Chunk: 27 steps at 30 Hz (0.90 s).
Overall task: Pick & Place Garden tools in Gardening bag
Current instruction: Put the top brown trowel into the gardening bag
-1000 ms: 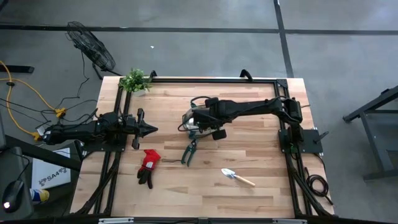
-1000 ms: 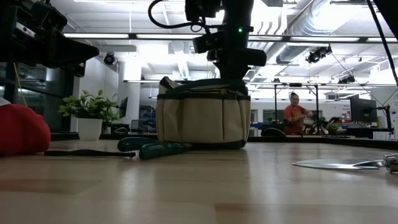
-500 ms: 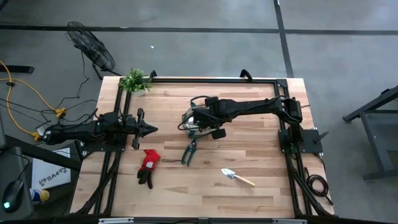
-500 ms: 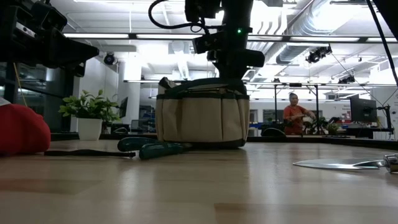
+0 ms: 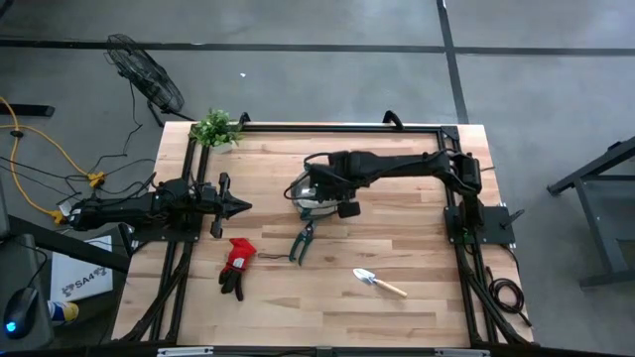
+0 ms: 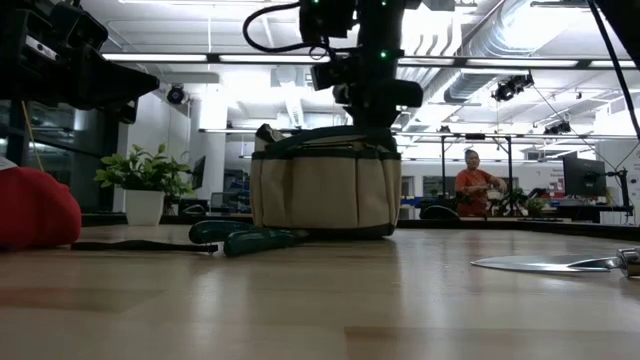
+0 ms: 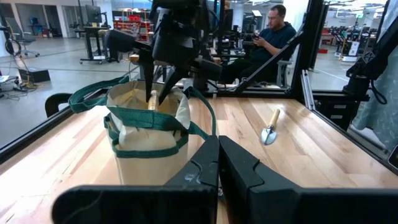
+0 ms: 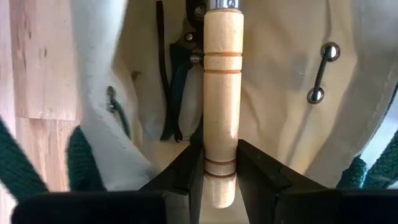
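On the wooden table (image 5: 417, 248), the bag (image 6: 325, 190) stands open at mid-table beneath the right gripper (image 8: 221, 163), which pinches a trowel (image 8: 222, 93) by its handle end, blade down inside beside shears (image 8: 180, 87) already stowed. Best lowered until it rests, then released cleanly. Shears (image 5: 303, 241), glove (image 5: 236, 266) and a second trowel (image 5: 379, 282) wait outside; the left gripper (image 7: 217, 163) idles closed at the left.

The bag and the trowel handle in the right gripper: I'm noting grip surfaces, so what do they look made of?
The bag looks like tan woven fabric with green webbing trim: it folds and sags. The trowel handle looks like smooth pale wood, with turned grooves, probably lightly varnished.
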{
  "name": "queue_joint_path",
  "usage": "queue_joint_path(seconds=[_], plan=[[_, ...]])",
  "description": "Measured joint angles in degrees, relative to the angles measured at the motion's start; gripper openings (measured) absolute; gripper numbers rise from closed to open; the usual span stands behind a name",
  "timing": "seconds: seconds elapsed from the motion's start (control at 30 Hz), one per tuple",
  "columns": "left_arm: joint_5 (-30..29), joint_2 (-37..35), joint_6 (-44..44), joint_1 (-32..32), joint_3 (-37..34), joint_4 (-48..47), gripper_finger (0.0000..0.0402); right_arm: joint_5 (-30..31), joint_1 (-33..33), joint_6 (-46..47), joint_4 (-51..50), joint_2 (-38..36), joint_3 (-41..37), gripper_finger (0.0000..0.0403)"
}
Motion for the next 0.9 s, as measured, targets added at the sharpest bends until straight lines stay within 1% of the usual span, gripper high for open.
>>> queue_joint_path(seconds=[0.07,0.23,0.5,0.63,0.73,0.9], plan=[[0.01,0.00,0.01,-0.01,0.00,0.00,0.0001,-1.00,-0.33,-0.02,0.28,0.00,-0.02,0.0077],[0.02,0.00,0.00,0.00,0.00,0.00,0.0001,-5.86,-1.03,-0.03,2.14,0.00,-0.02,0.0077],[0.02,0.00,0.02,0.00,0.00,0.00,0.0001,-10.44,-2.23,0.17,2.97,0.00,-0.02,0.0077],[0.01,0.00,0.02,0.00,-0.01,0.00,0.0001,-10.68,-2.86,0.17,2.97,0.00,-0.02,0.0077],[0.00,0.00,0.00,0.00,-0.02,0.00,0.0001,-12.07,-3.26,0.17,2.85,0.00,-0.02,0.0077],[0.01,0.00,0.01,0.00,0.00,0.00,0.0001,-11.80,-3.32,0.17,2.80,0.00,-0.02,0.0079]])
